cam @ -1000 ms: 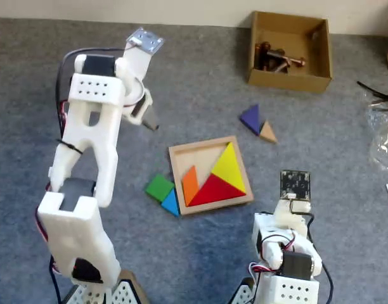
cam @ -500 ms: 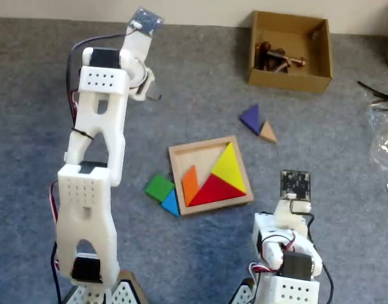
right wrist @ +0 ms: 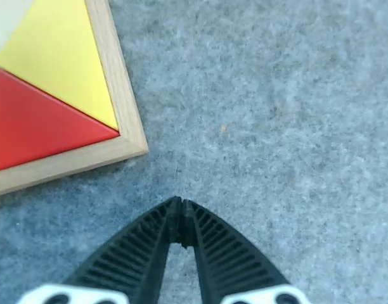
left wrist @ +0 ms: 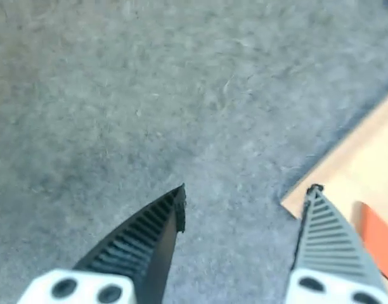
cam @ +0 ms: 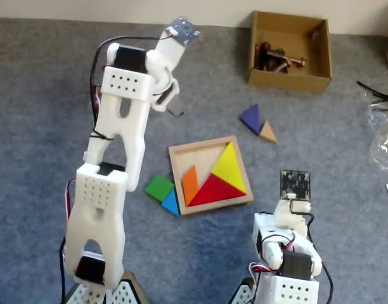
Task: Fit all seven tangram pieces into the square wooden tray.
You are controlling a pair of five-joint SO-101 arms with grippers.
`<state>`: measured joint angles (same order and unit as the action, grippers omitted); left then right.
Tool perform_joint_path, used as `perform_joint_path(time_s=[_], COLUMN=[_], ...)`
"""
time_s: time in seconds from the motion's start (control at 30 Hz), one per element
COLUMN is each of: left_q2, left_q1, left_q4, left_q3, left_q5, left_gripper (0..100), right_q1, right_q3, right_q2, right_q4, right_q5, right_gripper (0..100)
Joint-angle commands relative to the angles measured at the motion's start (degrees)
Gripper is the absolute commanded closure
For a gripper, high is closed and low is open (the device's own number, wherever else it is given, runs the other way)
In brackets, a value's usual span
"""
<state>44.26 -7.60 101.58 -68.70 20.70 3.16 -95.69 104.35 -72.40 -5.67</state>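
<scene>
A grey felt-covered table (cam: pixel 42 95) spans the whole high view, and near its centre lies the square wooden tray (cam: pixel 201 142), turned slightly askew. A green square piece (cam: pixel 159 187) and a light blue triangle (cam: pixel 171 202) touch each other just off the tray's lower-left corner, while a dark blue triangle (cam: pixel 250 118) and a small tan triangle (cam: pixel 267 132) lie touching, up and to the right of the tray and apart from it. An open cardboard box (cam: pixel 286 81) sits at the upper right, and crumpled clear plastic (cam: pixel 384 142) lies at the right edge.
</scene>
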Motion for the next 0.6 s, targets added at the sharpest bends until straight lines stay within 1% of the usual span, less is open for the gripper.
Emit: perform_joint_path(time_s=[0.0, 0.17, 0.4, 0.43, 0.5, 0.57], left_q2=[-7.96, -13.67, -21.85, -22.73, -24.13, -25.19], left_q1=[-3.30, -4.26, -9.89, -9.98, -7.96, -5.58], left_q4=[0.53, 0.53, 0.44, 0.44, 0.44, 0.44], left_q3=[0.48, 7.78, 15.96, 16.92, 19.47, 24.31], left_q5=[0.44, 0.44, 0.53, 0.53, -0.18, -5.19], left_gripper=[72, 72, 72, 72, 72, 72], right_q1=[-0.92, -0.92, -0.92, -0.92, -0.92, -0.92], right_q3=[-6.55, -6.55, -6.55, -6.55, -6.55, -6.55], right_q2=[0.84, 0.84, 0.84, 0.84, 0.84, 0.84], right_q4=[0.92, 0.92, 0.92, 0.92, 0.92, 0.92], right_q5=[0.62, 0.62, 0.62, 0.62, 0.62, 0.62], right_gripper=[99.4, 99.4, 99.4, 99.4, 99.4, 99.4])
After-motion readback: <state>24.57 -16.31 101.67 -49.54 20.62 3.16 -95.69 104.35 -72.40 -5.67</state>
